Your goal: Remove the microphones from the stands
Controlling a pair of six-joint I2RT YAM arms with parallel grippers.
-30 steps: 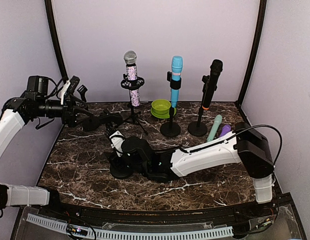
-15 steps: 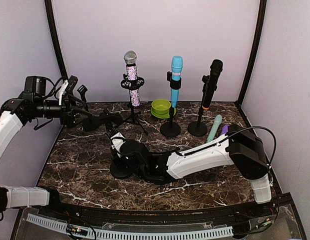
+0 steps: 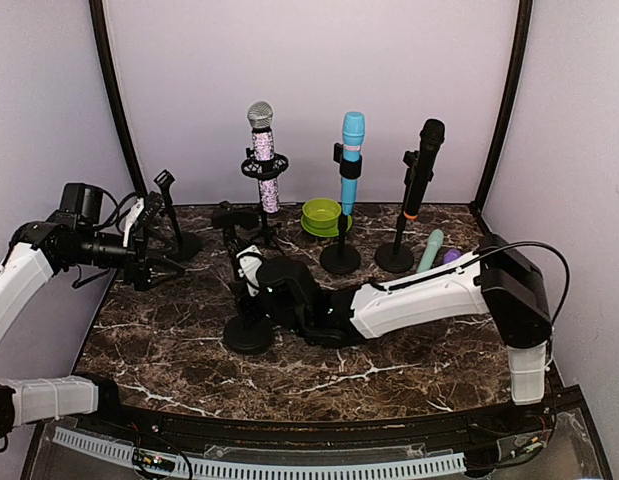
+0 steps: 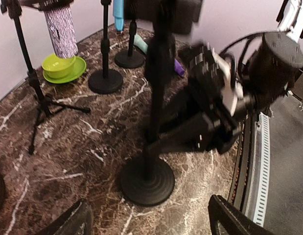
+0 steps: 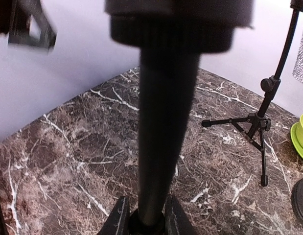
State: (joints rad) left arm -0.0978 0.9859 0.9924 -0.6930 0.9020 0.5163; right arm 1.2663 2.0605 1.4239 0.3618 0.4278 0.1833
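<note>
Black microphone (image 3: 232, 215) sits at the top of the back-right stand, probably light, rigid and smooth, best gripped around its barrel beside the clip; right fingers (image 5: 120, 218) clenched low on the nearest stand's pole, left fingers (image 4: 70, 223) released beside the stand.

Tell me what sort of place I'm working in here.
Probably a lab test booth, not a real stage: plain lilac walls with black corner posts, a marble-pattern tabletop, and a sparkly mic, blue mic and black mic staged on stands along the back.
</note>
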